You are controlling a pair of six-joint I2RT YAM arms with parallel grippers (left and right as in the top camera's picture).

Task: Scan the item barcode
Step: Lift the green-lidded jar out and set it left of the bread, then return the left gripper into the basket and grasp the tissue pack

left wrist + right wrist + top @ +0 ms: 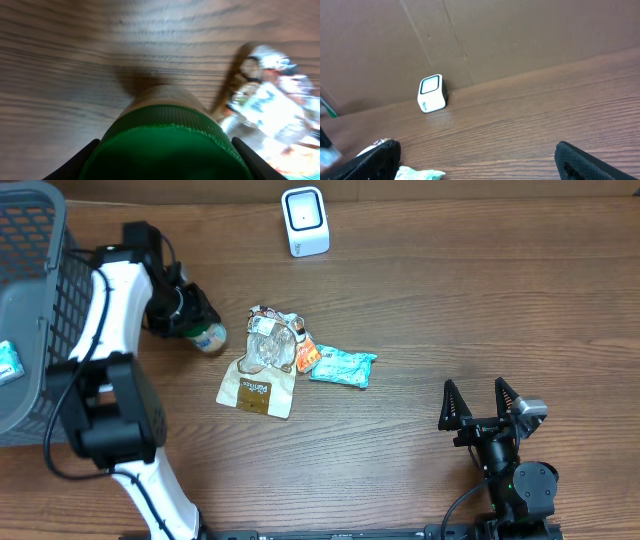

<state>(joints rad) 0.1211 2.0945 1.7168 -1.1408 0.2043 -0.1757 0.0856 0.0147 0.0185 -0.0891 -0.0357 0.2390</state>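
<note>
My left gripper [190, 312] is shut on a small bottle [210, 336] with a green cap and a pale body, left of the table's middle. In the left wrist view the green cap [165, 132] fills the space between both dark fingers [75, 167], and the bottle points down toward the wood. The white barcode scanner [305, 221] stands at the table's far edge, also in the right wrist view as the scanner [432, 93]. My right gripper [478, 402] rests open and empty at the front right, its fingertips [580, 160] wide apart.
A pile of packets [272, 345] lies mid-table on a brown pouch [258, 388], with a teal packet [343, 366] beside it. A grey mesh basket [30, 290] holding a teal item [8, 362] stands at the left edge. A cardboard wall [520, 35] backs the table.
</note>
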